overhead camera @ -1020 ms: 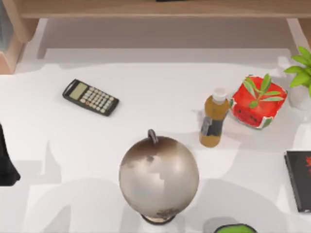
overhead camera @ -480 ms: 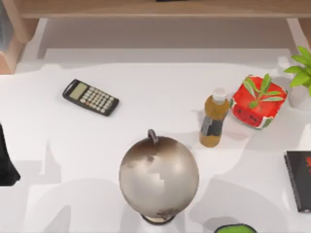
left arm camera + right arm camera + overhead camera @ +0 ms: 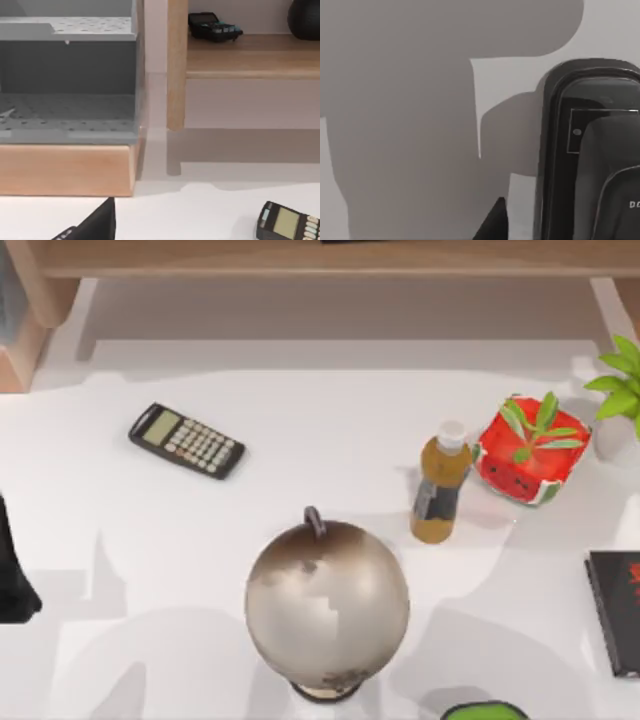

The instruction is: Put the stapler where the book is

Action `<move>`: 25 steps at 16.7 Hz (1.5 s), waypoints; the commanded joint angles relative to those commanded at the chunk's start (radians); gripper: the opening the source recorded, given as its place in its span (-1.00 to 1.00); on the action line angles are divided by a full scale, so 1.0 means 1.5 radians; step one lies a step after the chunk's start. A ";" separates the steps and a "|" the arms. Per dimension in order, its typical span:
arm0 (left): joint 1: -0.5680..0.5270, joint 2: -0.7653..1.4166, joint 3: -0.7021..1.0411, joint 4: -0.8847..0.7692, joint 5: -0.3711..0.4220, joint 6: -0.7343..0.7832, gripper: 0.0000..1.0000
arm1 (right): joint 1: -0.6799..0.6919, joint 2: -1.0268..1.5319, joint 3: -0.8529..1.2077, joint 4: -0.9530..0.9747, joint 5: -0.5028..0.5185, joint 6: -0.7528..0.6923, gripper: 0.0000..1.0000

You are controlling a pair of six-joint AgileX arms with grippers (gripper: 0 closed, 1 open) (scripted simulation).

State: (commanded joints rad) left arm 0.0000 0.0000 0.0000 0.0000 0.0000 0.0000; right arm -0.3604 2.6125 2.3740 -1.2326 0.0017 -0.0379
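Observation:
The book (image 3: 614,612) lies flat at the table's right edge, black with red marks, partly cut off by the frame. In the right wrist view a dark, round-ended stapler (image 3: 590,150) lies close below the camera on the white table, and one dark fingertip (image 3: 492,222) of my right gripper shows beside it without touching. At the top view's bottom edge a green, dark-rimmed shape (image 3: 485,710) pokes in; I cannot tell whether it is the stapler. My left arm (image 3: 12,580) is parked at the left edge, and one of its fingers (image 3: 95,225) shows in the left wrist view.
A large globe (image 3: 327,605) stands front centre. An amber bottle (image 3: 440,490) and a red potted plant (image 3: 528,458) stand right of centre, with another plant (image 3: 622,390) at the far right. A calculator (image 3: 187,440) lies at the left. A wooden shelf (image 3: 250,55) runs along the back.
The shadow on the table at the front right has shifted and shrunk. No object on the table has moved, and the left arm is still.

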 joint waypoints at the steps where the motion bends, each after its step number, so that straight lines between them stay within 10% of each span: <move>1: 0.000 0.000 0.000 0.000 0.000 0.000 1.00 | 0.000 0.000 0.000 0.000 0.000 0.000 -0.36; 6: 0.000 0.000 0.000 0.000 0.000 0.000 1.00 | 0.000 0.000 0.000 0.000 0.000 0.000 -1.00; 25: 0.000 0.000 0.000 0.000 0.000 0.000 1.00 | 0.004 -0.276 -0.147 0.057 0.075 -0.008 -1.00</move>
State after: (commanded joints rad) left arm 0.0000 0.0000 0.0000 0.0000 0.0000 0.0000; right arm -0.3543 2.1985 2.1542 -1.1470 0.1136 -0.0498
